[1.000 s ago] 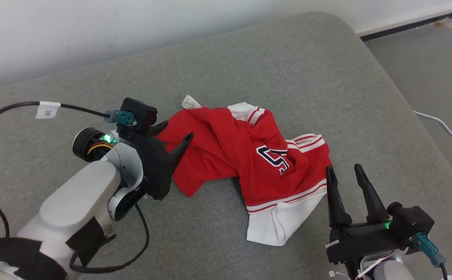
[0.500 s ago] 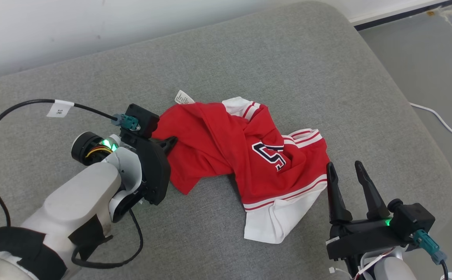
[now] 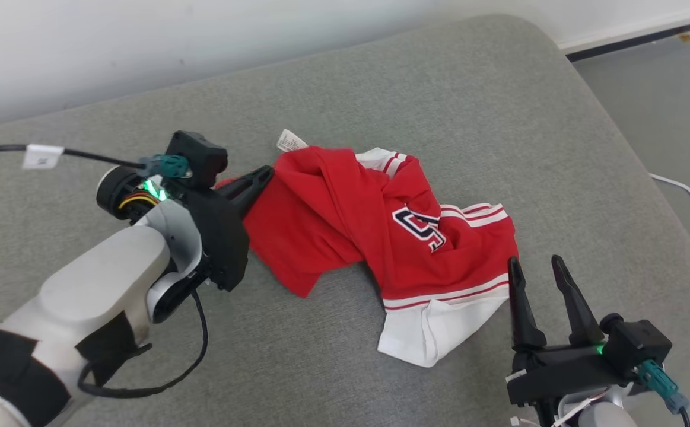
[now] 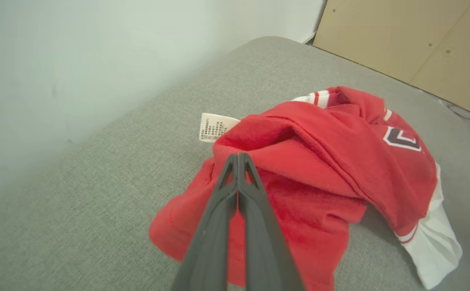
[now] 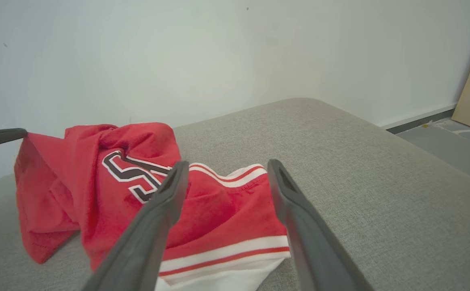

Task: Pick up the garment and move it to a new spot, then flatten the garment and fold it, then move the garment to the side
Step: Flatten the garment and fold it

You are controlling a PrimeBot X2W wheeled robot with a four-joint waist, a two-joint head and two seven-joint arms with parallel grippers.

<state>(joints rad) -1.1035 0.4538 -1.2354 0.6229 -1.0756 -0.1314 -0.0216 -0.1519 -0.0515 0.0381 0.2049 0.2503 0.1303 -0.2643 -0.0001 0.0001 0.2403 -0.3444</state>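
Head view: my left claw (image 3: pixel 261 175) is pinched shut on the left edge of the red garment (image 3: pixel 345 225), which lies crumpled in the middle of the grey cushion (image 3: pixel 439 89). My forearm comes in low from the lower left, with the wrist turned so the fingers point rightward into the cloth. My right claw (image 3: pixel 533 264) stands wide and empty, fingers pointing up the view just beside the white hem. As far as I can tell it is not touching the hem. The risk I judge here is that I hold only a thin bite, so a quick lift could let the fabric slip out.

Left wrist view: the left claw (image 4: pixel 239 158) has its fingers pressed together with a red fold caught at the tips, and the white label (image 4: pixel 212 127) lies just beyond. I may have caught more than one layer, which would leave the garment bunched when I carry it.

Right wrist view: the right claw (image 5: pixel 227 163) is spread apart, hovering low over the striped hem of the garment (image 5: pixel 57 182). If only one side lifts, the rest will likely drag and twist across the cushion.
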